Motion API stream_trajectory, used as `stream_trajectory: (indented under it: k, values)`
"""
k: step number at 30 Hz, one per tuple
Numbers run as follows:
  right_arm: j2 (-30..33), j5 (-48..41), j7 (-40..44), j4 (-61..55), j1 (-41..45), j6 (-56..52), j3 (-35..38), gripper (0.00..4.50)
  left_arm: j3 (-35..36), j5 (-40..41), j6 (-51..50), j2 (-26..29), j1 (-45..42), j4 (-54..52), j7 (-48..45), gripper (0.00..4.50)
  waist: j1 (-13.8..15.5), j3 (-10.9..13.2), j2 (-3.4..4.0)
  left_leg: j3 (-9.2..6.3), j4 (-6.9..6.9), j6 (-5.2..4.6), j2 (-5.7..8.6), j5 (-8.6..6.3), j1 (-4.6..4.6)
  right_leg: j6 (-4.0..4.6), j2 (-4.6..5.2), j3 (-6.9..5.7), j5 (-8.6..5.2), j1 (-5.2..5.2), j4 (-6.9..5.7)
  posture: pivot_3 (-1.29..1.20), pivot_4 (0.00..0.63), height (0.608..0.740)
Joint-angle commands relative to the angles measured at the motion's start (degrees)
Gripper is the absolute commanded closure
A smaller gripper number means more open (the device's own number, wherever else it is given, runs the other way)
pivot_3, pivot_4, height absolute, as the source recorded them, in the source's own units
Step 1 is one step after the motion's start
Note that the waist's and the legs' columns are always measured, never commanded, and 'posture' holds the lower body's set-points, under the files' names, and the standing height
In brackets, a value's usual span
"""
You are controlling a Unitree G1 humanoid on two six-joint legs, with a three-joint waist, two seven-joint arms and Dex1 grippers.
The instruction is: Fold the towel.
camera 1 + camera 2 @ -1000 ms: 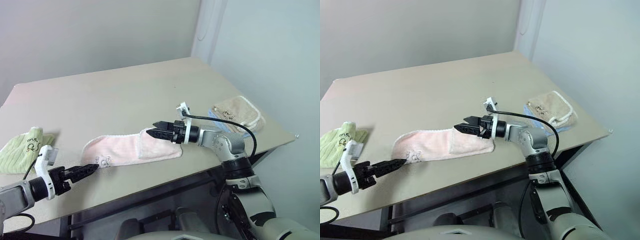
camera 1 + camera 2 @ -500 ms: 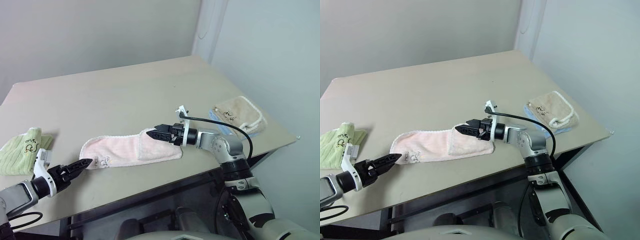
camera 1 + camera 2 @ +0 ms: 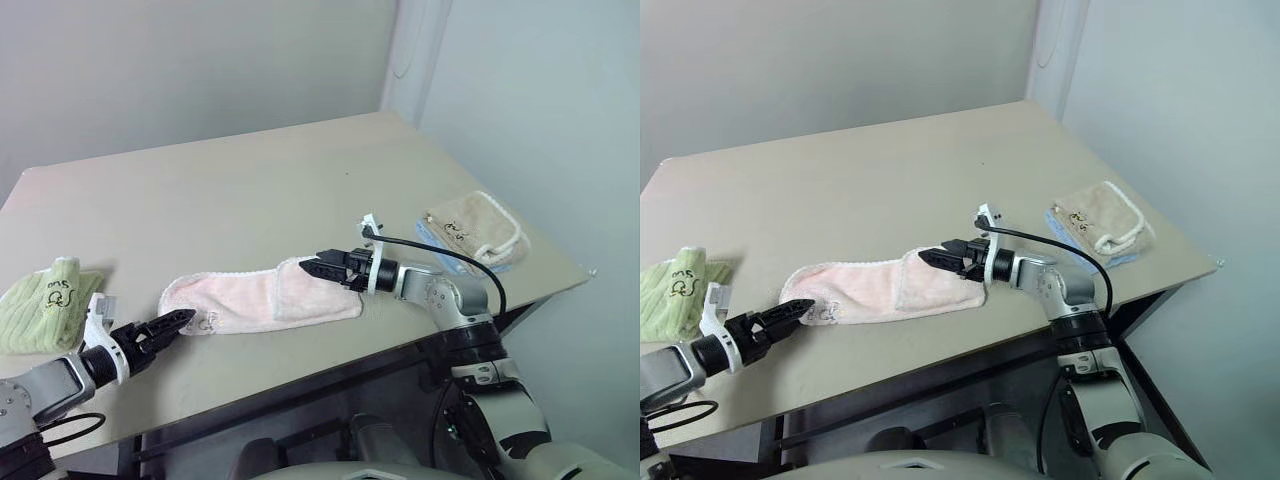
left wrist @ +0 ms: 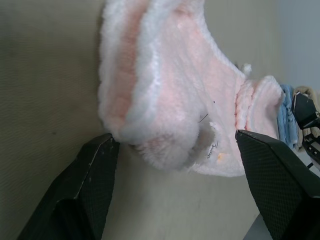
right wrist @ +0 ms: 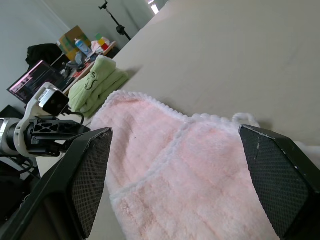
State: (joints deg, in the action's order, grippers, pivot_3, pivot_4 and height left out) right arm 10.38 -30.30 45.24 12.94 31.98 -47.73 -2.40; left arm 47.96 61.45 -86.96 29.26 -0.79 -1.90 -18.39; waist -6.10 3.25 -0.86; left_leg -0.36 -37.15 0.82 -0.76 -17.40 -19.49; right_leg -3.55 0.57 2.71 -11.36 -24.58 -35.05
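The big beige desk (image 3: 250,190) takes up most of what I can see from here, and the towel (image 3: 262,297) lies near its front edge as a long pink strip, its right end already lapped over onto itself as a squarish flap. It looks soft, thick and light, the sort of terry that will sag and drape the moment it is lifted, so I would judge the white-edged corners at the rounded left end to be the sensible place to take hold, pinching through both layers so nothing slips. A green folded towel (image 3: 42,307) rests at the desk's far left, and a beige folded towel (image 3: 476,228) sits near the right corner on something pale blue; there are no containers anywhere on the surface. The right gripper (image 3: 322,267) hangs over the lapped right end with its fingers spread and nothing gripped between them. The left gripper (image 3: 791,311) reaches to the left tip of the strip, fingers spread either side of the fluffy end, not yet pinching it.
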Motion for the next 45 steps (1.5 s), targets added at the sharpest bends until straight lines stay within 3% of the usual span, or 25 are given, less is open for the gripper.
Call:
stream_trajectory:
  k: [1, 9, 11, 15, 21, 27, 34, 38, 42, 45]
  values:
    - [0.18, -0.02, 0.09, -1.28, 0.54, 1.20, 0.25, 0.26, 2.81, 0.47, -0.18, 1.21, 1.72, 0.01, 0.50, 0.61, -0.04, 0.00, 0.01, 0.00, 0.00, 0.00, 0.00, 0.00, 0.00, 0.00, 0.00, 0.00, 0.00, 0.00, 0.00, 0.00, 0.000, 0.740]
    - [-0.33, 0.43, 0.09, 0.16, 1.43, 1.99, 0.03, 0.26, 2.23, 0.54, 0.98, 0.52, 1.79, 0.22, 1.42, 0.61, -0.87, 0.00, 0.01, -0.02, 0.02, 0.00, 0.00, 0.00, 0.01, 0.01, 0.02, 0.00, -0.01, 0.00, 0.01, 0.00, 0.000, 0.740]
    - [-0.60, 0.38, -0.08, 0.20, 1.49, 2.11, 0.17, 0.26, 1.27, -0.08, 1.82, -0.72, 0.76, 0.21, 2.51, 0.98, -0.90, 0.00, 0.01, -0.03, 0.02, 0.00, 0.00, 0.00, 0.04, 0.01, 0.02, 0.00, -0.01, 0.03, 0.00, 0.00, 0.000, 0.740]
    - [-0.48, 1.02, -0.62, 0.69, 1.43, 2.77, 0.30, 0.26, 0.88, -0.74, 3.71, -2.33, -0.78, 1.47, 4.36, 2.24, -0.86, -0.01, -0.01, -0.05, 0.01, 0.00, 0.01, 0.00, 0.03, 0.01, 0.01, -0.03, -0.01, 0.05, -0.01, 0.00, 0.000, 0.740]
    - [0.20, 1.19, -1.39, 1.01, 1.24, 3.22, 1.06, 0.26, 0.38, 0.27, 4.94, -3.29, -0.78, 0.85, 4.71, 4.47, -0.93, -0.01, -0.02, -0.05, 0.03, 0.00, 0.01, 0.00, 0.00, 0.01, 0.02, -0.01, -0.01, 0.03, 0.01, 0.00, 0.000, 0.740]
    - [0.95, 1.69, 0.04, 0.30, 0.20, 3.44, -0.31, 0.26, 1.15, 2.54, 5.45, -1.07, 1.05, -2.32, 2.47, 4.47, -1.06, 0.00, -0.03, -0.06, 0.02, 0.00, 0.01, 0.00, 0.01, 0.01, 0.01, -0.02, -0.02, 0.03, 0.01, 0.00, 0.000, 0.740]
    - [3.72, 0.51, 3.93, -2.55, -1.31, 2.97, -0.39, 0.26, -5.58, -0.43, 12.11, 8.88, 2.19, -12.40, -4.71, 4.47, -0.80, 0.07, -0.19, -0.07, 0.04, 0.01, 0.01, 0.00, -0.04, 0.06, 0.06, -0.04, -0.04, -0.01, 0.03, 0.00, 0.000, 0.740]
    - [6.78, 0.20, 6.14, -4.10, -2.37, 2.65, -0.22, 0.26, -11.60, 0.09, 14.15, 14.55, -1.31, -15.52, -10.50, 4.47, -0.77, 0.11, -0.21, -0.04, 0.04, 0.01, 0.07, 0.00, -0.08, 0.04, 0.10, -0.04, -0.05, 0.01, 0.11, 0.00, 0.000, 0.740]
    - [9.64, -0.84, 6.83, -6.88, -4.48, 0.85, 0.54, 0.26, -24.94, -5.15, 18.12, 19.58, -7.54, -16.28, -17.16, 4.47, -0.86, 0.17, -0.18, 0.02, 0.13, 0.01, 0.07, -0.01, -0.08, 0.02, 0.05, -0.01, -0.08, -0.01, 0.12, 0.00, 0.000, 0.740]
    - [11.24, -0.71, 6.00, -8.69, -6.26, 0.74, 0.97, 0.26, -32.30, -6.80, 19.91, 19.99, -15.10, -14.05, -21.64, 4.47, -0.64, 0.23, -0.21, 0.03, 0.12, 0.01, 0.09, 0.00, -0.13, 0.01, 0.03, -0.05, -0.11, -0.01, 0.11, 0.00, 0.000, 0.740]
